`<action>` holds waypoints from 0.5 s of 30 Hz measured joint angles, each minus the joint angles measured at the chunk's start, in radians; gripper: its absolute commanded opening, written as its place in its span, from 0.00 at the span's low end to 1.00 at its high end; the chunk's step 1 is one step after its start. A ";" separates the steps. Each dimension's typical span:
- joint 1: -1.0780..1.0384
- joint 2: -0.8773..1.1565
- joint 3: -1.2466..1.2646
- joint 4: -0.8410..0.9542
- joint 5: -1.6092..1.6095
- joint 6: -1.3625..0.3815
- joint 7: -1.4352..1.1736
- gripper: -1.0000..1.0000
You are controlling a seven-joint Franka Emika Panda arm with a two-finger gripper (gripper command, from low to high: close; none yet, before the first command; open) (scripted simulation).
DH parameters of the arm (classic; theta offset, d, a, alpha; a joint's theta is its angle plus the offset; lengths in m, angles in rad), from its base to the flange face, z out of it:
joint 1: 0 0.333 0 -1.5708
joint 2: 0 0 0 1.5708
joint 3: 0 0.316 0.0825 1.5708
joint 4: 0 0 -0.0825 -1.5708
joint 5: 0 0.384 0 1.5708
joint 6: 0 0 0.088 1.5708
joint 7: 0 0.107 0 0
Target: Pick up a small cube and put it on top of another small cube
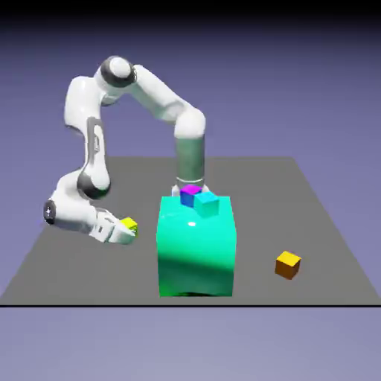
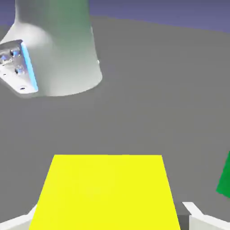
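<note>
With the jaws closed on the yellow cube [image 2: 105, 191] low over the desk [image 1: 312, 216], lift straight up first, clearing the teal block [image 1: 197, 249] beside it.

You are looking at four small cubes: yellow [image 1: 129, 223], orange [image 1: 288, 264], purple [image 1: 190, 193], cyan [image 1: 206, 203]. One big teal block [image 1: 197, 249] is sitting there.

Even, soft rendered light falls from above, leaving a bright glare patch on the big glossy teal block [image 1: 197, 249], faint shadows on the flat grey table [image 1: 327, 216], and slightly blurred edges throughout.
</note>
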 measured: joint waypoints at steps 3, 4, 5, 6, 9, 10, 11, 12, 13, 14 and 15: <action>0.092 0.089 -0.004 0.040 0.131 0.042 0.090 0.00; 0.123 0.119 -0.005 0.053 0.174 0.056 0.120 0.00; 0.154 0.149 -0.007 0.066 0.218 0.070 0.149 0.00; 0.184 0.178 -0.008 0.079 0.261 0.084 0.179 0.00; 0.276 0.268 -0.012 0.119 0.392 0.126 0.269 0.00; 0.307 0.297 -0.013 0.132 0.435 0.140 0.299 0.00; 0.338 0.327 -0.015 0.146 0.479 0.154 0.329 0.00; 0.372 0.345 -0.032 0.155 0.503 0.144 0.331 0.00; 0.408 0.355 -0.059 0.161 0.514 0.117 0.313 0.00; 0.444 0.365 -0.087 0.167 0.525 0.090 0.295 0.00; 0.481 0.375 -0.115 0.173 0.535 0.063 0.277 0.00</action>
